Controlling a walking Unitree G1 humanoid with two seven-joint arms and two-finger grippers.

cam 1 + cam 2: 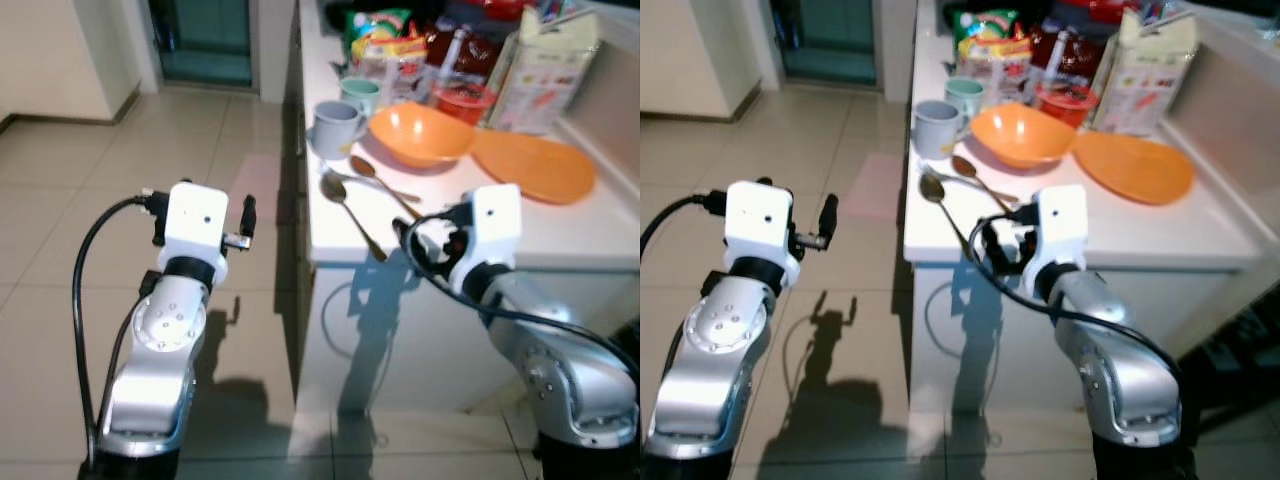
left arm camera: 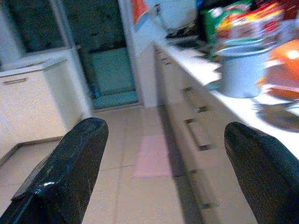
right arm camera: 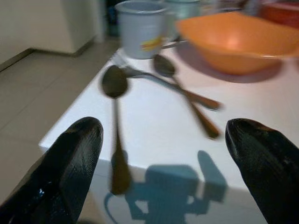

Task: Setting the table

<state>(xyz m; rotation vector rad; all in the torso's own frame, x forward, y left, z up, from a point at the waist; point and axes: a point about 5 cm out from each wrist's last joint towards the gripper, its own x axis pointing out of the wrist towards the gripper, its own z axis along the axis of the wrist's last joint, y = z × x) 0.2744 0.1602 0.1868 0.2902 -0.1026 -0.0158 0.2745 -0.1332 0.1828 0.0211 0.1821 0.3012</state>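
On counter: orange bowl (image 1: 420,133), plate (image 1: 535,165), grey mug (image 1: 335,125), two spoons (image 3: 115,93), fork.
R gripper (image 3: 163,163): at counter edge, near spoons, fingers apart.
L gripper (image 2: 163,172): over floor, fingers apart.

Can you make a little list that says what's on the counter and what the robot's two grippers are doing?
place: white counter in a kitchen with a tiled floor
bowl: orange bowl, empty, near the cups
plate: orange plate beside the bowl
cups: grey-blue cup with a green cup behind it
spoons and fork: long spoon overhanging the counter edge, another spoon and a fork crossed next to it
back of counter: snack packets and a carton
left gripper: open, over the floor, holding nothing
right gripper: open, aimed at the spoons, holding nothing
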